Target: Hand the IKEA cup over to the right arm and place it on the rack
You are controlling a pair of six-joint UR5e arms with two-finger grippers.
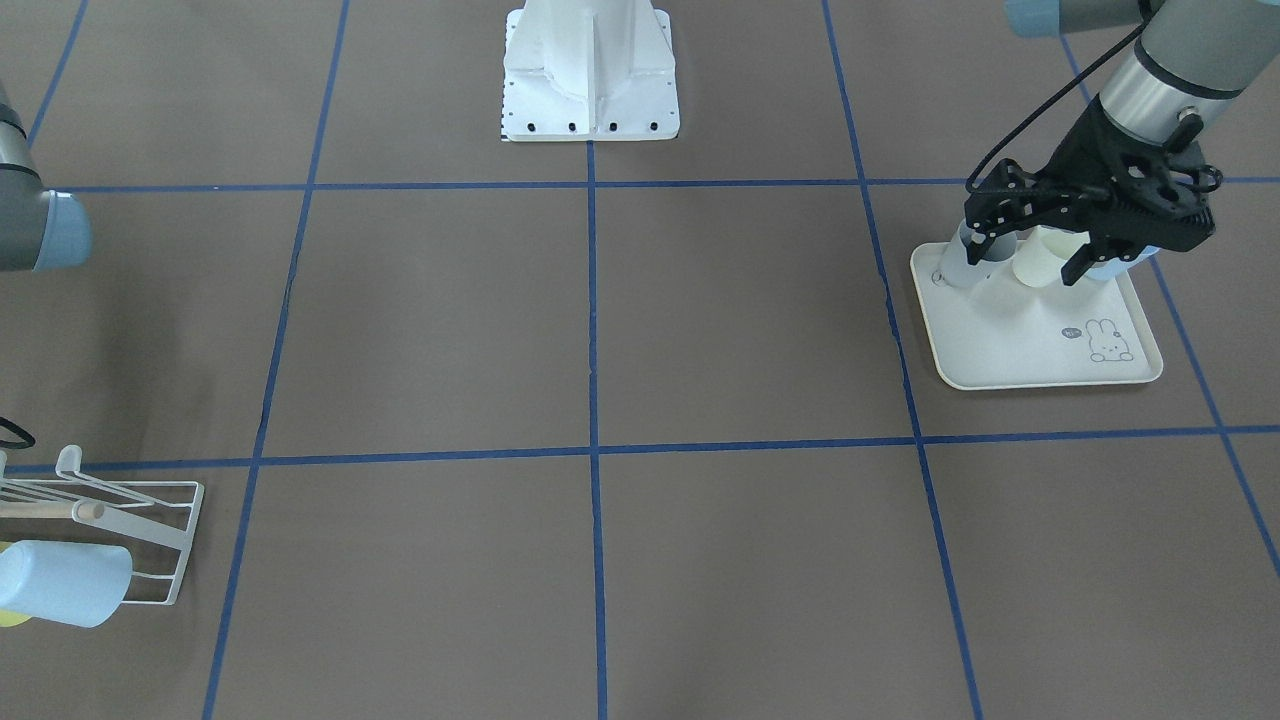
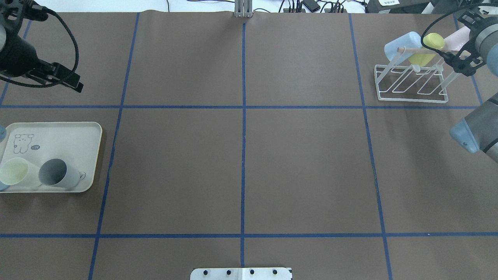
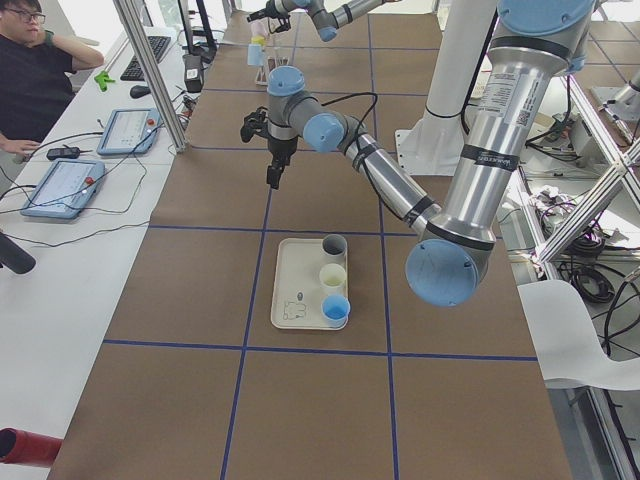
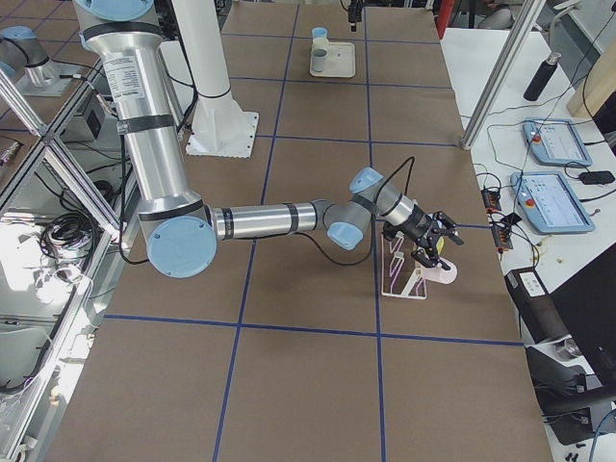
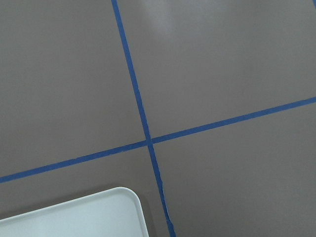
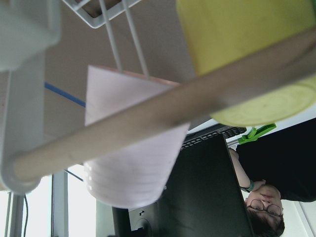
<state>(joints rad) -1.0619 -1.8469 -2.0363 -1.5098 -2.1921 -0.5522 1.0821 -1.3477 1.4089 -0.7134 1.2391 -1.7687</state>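
Three cups stand on the cream rabbit-print tray (image 2: 58,132): a cream cup (image 2: 15,173), a grey cup (image 2: 54,175) and a blue cup (image 3: 336,308). I cannot tell which of them is the IKEA cup. My left gripper (image 2: 66,79) hangs open and empty above the table, past the tray's far corner. The white wire rack (image 2: 408,95) with its wooden rod carries a light blue cup (image 2: 402,44), a yellow cup (image 2: 428,48) and a pink cup (image 2: 453,39). My right gripper (image 2: 459,64) sits at the rack's right end beside the pink cup, open and holding nothing.
Blue tape lines divide the brown table (image 2: 241,155) into squares. The white robot base (image 1: 590,80) stands at the table's robot-side edge. A person (image 3: 30,70) sits at a side desk with tablets (image 3: 65,185), beyond the far side of the table.
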